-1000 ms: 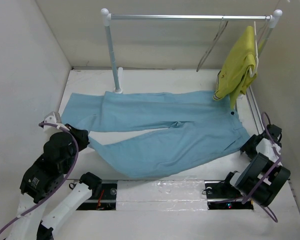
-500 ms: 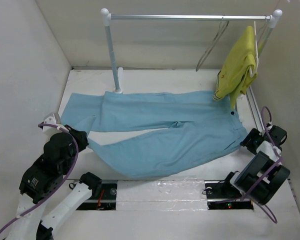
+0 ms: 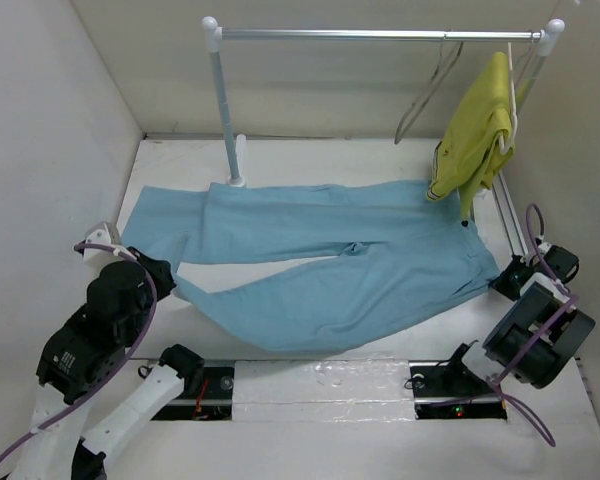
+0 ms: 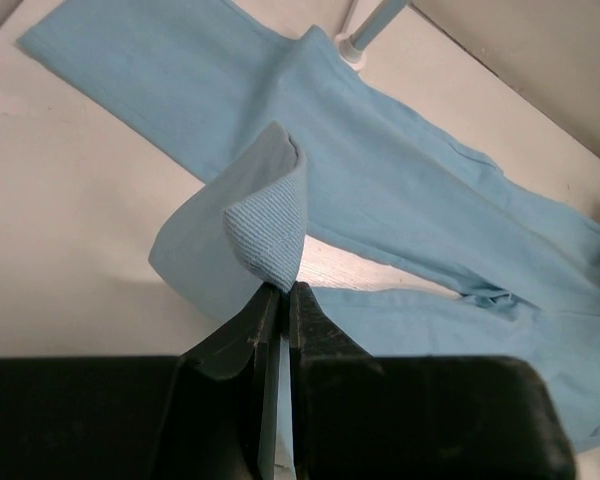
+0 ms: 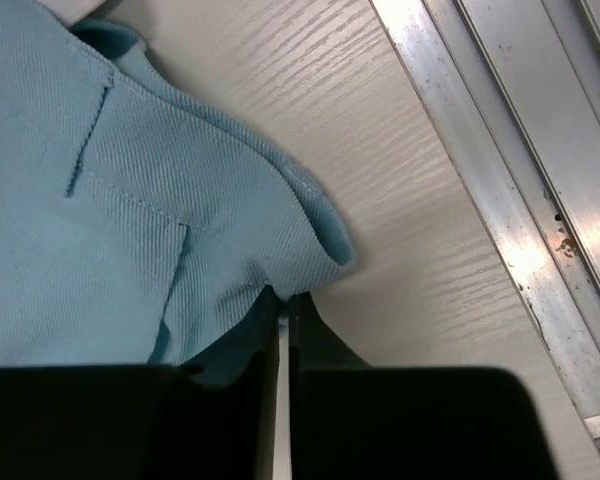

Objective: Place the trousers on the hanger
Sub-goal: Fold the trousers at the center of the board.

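The light blue trousers (image 3: pixel 330 250) lie spread flat on the table, legs to the left and waistband to the right. My left gripper (image 3: pixel 170 278) is shut on the hem of the near leg, and the cloth (image 4: pixel 270 230) folds up from its closed jaws (image 4: pixel 280 290). My right gripper (image 3: pixel 505 278) is shut on the waistband corner (image 5: pixel 280 250), pinched at the tips (image 5: pixel 285 297). The grey wire hanger (image 3: pixel 425 95) hangs bare from the rail at the back right, away from both grippers.
A metal rail (image 3: pixel 380 35) on a white post (image 3: pixel 225 110) spans the back. A yellow-green garment (image 3: pixel 475 135) hangs on a whitish hanger at its right end. A metal track (image 5: pixel 520 200) runs along the table's right side. Walls enclose the left, back and right.
My right gripper has closed on the waistband corner and its arm has shifted slightly right. The left gripper has kept its hold on the hem.
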Action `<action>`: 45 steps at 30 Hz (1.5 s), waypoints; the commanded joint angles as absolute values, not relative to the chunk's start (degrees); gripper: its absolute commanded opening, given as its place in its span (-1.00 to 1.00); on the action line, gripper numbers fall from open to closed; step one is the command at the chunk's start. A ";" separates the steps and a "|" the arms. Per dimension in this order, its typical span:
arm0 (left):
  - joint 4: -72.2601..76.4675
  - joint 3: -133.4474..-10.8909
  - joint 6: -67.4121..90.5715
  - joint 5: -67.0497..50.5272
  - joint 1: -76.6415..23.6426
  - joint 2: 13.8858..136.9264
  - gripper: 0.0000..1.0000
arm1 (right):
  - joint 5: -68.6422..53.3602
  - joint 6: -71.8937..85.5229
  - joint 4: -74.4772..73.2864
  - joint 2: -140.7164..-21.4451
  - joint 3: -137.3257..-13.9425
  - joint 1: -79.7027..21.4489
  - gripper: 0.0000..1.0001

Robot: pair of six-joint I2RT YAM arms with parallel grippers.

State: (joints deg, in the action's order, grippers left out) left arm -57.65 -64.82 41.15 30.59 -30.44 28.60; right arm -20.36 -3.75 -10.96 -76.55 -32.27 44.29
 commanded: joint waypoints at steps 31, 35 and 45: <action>-54.14 -65.12 46.76 47.64 -33.49 37.53 -1.00 | 16.53 -16.44 -55.63 -56.07 -62.14 32.96 -1.00; -53.26 -66.27 46.31 48.24 -33.49 45.16 -0.93 | 14.68 -16.26 -52.39 -60.28 -65.73 31.73 -1.00; -42.64 -64.07 33.08 29.19 -0.13 56.42 -1.00 | 4.84 -14.77 -39.82 -76.63 -71.72 29.80 -1.00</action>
State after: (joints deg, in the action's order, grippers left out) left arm -49.04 -64.40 40.86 36.18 -10.50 57.98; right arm 8.25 -15.57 -48.49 -73.89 -68.23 30.92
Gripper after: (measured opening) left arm 0.009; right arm 0.029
